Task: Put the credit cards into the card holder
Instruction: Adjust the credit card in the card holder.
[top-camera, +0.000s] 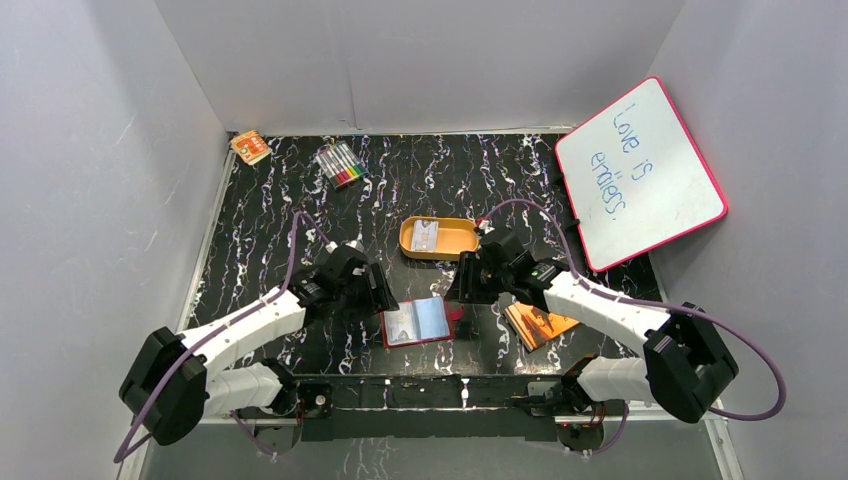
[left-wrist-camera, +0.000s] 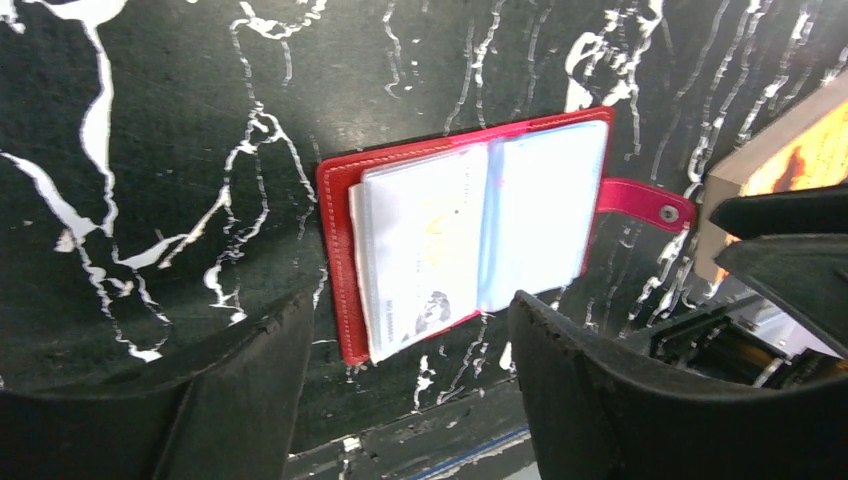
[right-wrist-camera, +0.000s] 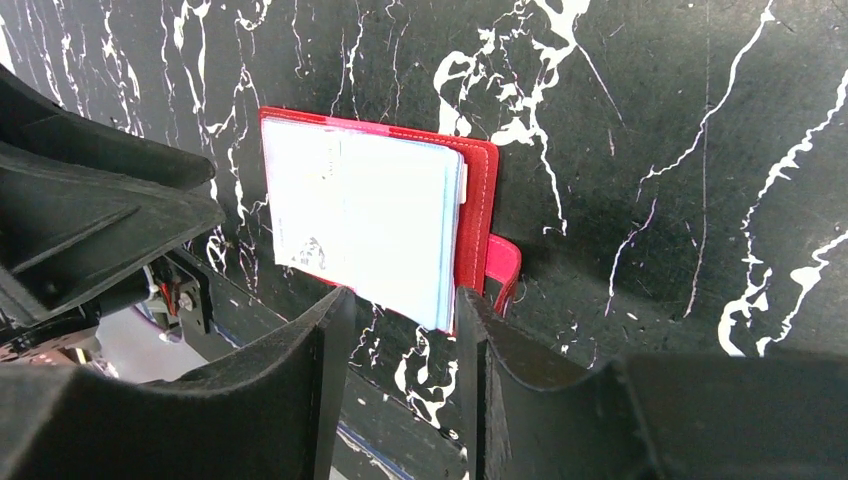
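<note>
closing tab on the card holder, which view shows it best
Left wrist: the whole closing tab with its snap lies in plain sight. Right wrist shows only a curled part; the top view a tiny red speck.

card holder: red stitched leather-look, glossy plastic sleeves | table: black marbled, matt | fingers: matt black

A robot lab booth: plain grey walls box in the black marbled table under the fingers.
</note>
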